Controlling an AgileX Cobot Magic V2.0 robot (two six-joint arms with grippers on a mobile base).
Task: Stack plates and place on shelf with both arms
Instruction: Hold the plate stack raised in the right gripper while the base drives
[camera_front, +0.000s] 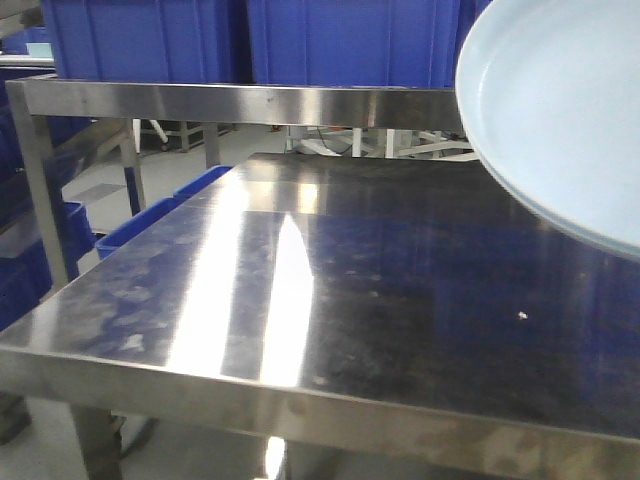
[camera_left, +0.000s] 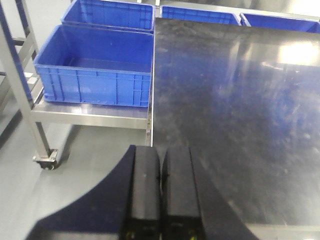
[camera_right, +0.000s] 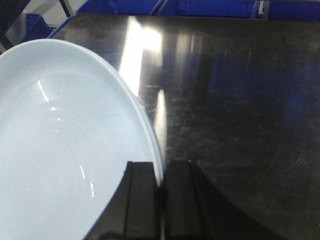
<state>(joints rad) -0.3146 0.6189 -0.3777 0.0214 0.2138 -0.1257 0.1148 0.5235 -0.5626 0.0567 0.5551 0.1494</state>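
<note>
I'm gripping the stacked plates (camera_right: 60, 130) by the rim in my right jaws, left jaws closed empty, shelf (camera_front: 250, 100) placement yet to come.

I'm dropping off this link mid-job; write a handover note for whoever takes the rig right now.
Left tool: shut, empty, at the table's edge.
Right tool: shut on the rim of the plates, held tilted above the table.
Done: plates look stacked (two rims show) and are off the table.
Left: set them on the shelf.
</note>
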